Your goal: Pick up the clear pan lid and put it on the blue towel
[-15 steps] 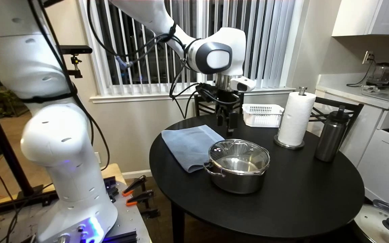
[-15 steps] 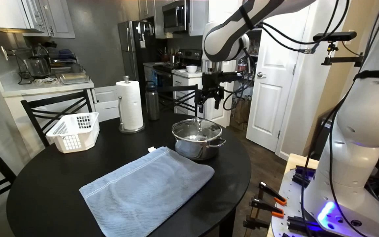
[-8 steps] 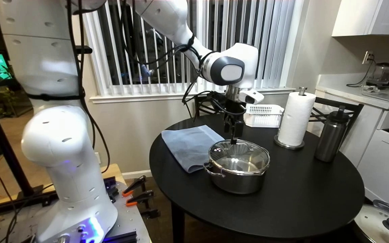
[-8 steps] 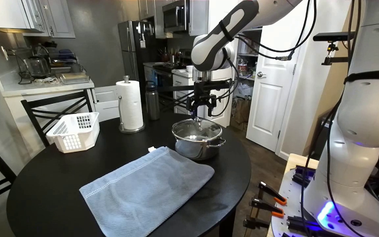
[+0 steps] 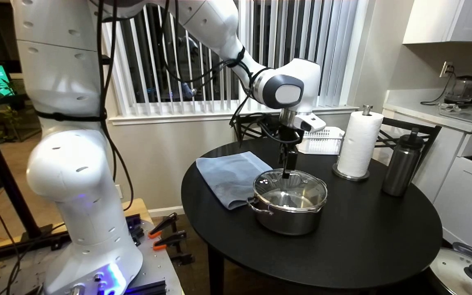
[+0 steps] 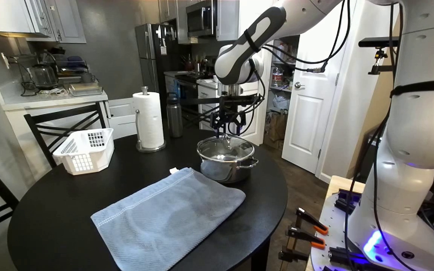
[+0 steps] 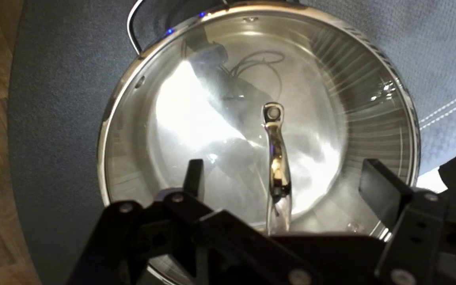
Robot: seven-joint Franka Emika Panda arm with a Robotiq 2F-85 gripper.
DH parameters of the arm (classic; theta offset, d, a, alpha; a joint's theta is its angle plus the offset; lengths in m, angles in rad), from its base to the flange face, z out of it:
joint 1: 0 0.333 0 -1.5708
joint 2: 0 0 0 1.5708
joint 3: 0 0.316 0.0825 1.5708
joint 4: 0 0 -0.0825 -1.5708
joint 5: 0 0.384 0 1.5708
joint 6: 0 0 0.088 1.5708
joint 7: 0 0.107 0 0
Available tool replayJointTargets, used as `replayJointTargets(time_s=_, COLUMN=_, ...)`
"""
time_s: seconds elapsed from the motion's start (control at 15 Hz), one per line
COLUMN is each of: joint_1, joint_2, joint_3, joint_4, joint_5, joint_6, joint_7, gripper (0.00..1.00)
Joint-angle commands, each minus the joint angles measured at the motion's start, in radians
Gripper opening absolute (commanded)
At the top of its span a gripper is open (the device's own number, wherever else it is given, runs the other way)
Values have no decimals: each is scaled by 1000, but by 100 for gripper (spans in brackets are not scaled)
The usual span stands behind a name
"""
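The clear pan lid (image 5: pixel 273 184) sits on the steel pot (image 5: pixel 287 221) on the black table; it also shows in an exterior view (image 6: pixel 209 148). In the wrist view the lid (image 7: pixel 228 118) has a shiny arched metal handle (image 7: pixel 277 158) across its middle. My gripper (image 7: pixel 283 170) is open, with one finger on each side of the handle and a gap to both. In both exterior views my gripper (image 5: pixel 286 172) (image 6: pixel 228 131) points down just above the lid. The blue towel (image 6: pixel 168 218) lies flat beside the pot, also seen in an exterior view (image 5: pixel 232 176).
A white basket (image 6: pixel 85 152), a paper towel roll (image 6: pixel 149 120) on a stand and a steel bottle (image 5: pixel 402 168) stand on the table (image 5: pixel 363 246). The pot's side handle (image 6: pixel 248 163) sticks out. The pot stands near the table's edge.
My gripper has come down toward the lid, moving right in one exterior view's picture and left in the opposite one. The lid, pot and towel have not moved.
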State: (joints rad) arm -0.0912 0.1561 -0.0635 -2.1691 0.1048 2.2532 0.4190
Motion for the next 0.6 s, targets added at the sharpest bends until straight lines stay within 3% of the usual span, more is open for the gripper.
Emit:
replayJointTargets(time_s=0.0, joint_1=26, joint_2=31, joint_3=-25, joint_4=19, joint_5=-31, joint_6=3, joint_7=92, gripper=100)
replayJointTargets(time_s=0.13, joint_1=33, joint_2=39, joint_3=-29, joint_4=22, joint_5=-41, joint_6=-1, joint_7=112, gripper=100)
replayJointTargets(time_s=0.2, joint_1=37, joint_2=41, joint_3=-33, joint_4=22, joint_5=-50, joint_6=1, joint_7=126, gripper=81)
replayJointTargets(time_s=0.53, joint_1=51, joint_2=29, joint_3=-49, joint_4=8, joint_5=-83, joint_6=21, joint_7=194, gripper=47)
